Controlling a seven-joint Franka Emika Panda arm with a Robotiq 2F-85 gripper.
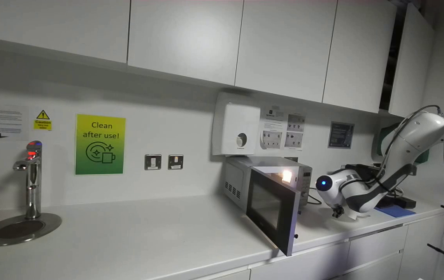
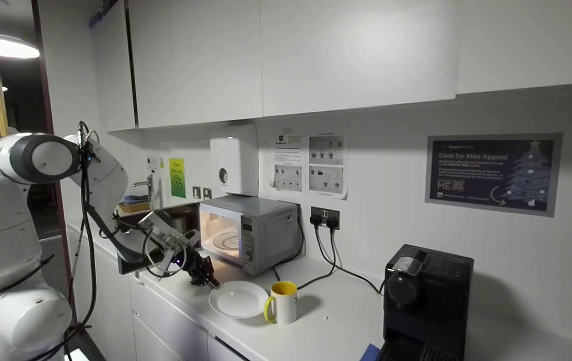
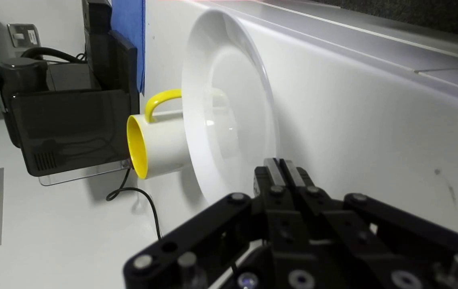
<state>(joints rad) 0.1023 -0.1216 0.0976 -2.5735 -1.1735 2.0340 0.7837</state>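
A black gripper (image 3: 279,161) is pointing along a white counter (image 3: 373,140), its jaws closed. Just ahead of the fingertips is a white plate (image 3: 241,100), its rim right at them — whether they are touching, one cannot tell. The plate is looking glossy and stiff, probably ceramic: fairly heavy, slippery and breakable. Its raised rim is the place for a hold, with one finger over and one under. Beyond the plate from the jaws, a yellow-lined mug (image 3: 164,140) is standing upright, and a coffee machine (image 2: 436,296) is sitting farther off. Behind the jaws, a microwave (image 2: 280,225) is glowing inside — its door (image 1: 272,212) hanging wide.
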